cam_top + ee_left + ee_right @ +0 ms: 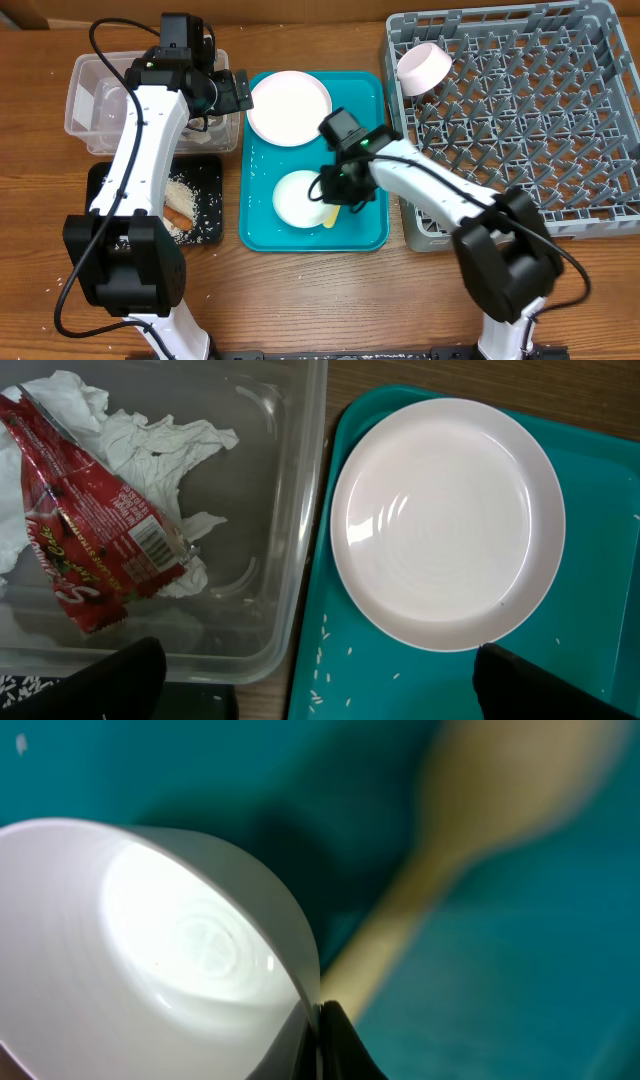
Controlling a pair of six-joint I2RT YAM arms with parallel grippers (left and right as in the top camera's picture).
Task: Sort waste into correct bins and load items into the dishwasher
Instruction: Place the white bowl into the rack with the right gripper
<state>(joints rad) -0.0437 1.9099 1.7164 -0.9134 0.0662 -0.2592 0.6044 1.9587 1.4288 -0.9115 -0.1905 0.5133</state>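
My right gripper (338,190) (320,1020) is shut on the rim of a white-pink bowl (298,198) (150,950) in the teal tray. The pale yellow spoon (330,217) (440,850) lies beside the bowl, blurred in the right wrist view. My left gripper (226,95) (315,685) is open and empty, above the gap between the clear tub (95,100) (290,590) and the plate (290,105) (445,520). The red wrapper (90,550) with tissue (150,440) lies in the tub. A second bowl (424,67) sits in the grey rack (520,110). Rice (185,190) and the sausage stick (178,213) lie in the black tray (205,232). The cup is out of view.
The teal tray (365,235) (600,560) holds the plate, bowl and spoon, with a few rice grains (330,660) near its left edge. The rack stands close to its right side, and the tub and black tray to its left.
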